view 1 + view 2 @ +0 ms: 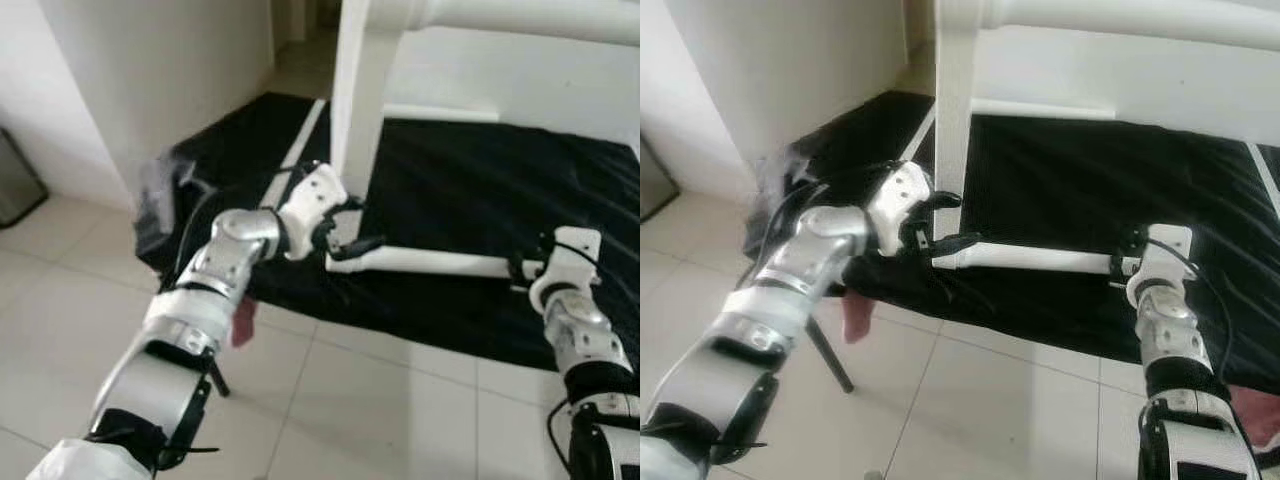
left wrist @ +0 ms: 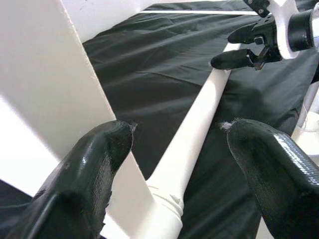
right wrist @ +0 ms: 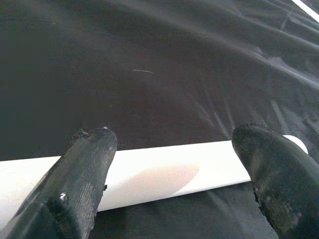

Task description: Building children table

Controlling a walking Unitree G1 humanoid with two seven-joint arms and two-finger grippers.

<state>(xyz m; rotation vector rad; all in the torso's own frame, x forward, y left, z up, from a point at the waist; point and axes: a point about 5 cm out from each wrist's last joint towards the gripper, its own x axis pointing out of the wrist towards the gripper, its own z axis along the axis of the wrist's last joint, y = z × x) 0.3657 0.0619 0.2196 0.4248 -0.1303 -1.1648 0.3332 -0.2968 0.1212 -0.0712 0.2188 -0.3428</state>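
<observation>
Fingers (image 2: 99, 164) of our left gripper (image 1: 345, 232) gape wide around one end of a round white table leg (image 1: 430, 262), gripping nothing. Our right gripper (image 1: 1123, 262) has both fingers over the leg near its other end, equally spread. We see the smooth leg lying flat on a black cloth (image 1: 470, 190), beside the upright white table frame (image 1: 358, 110).
</observation>
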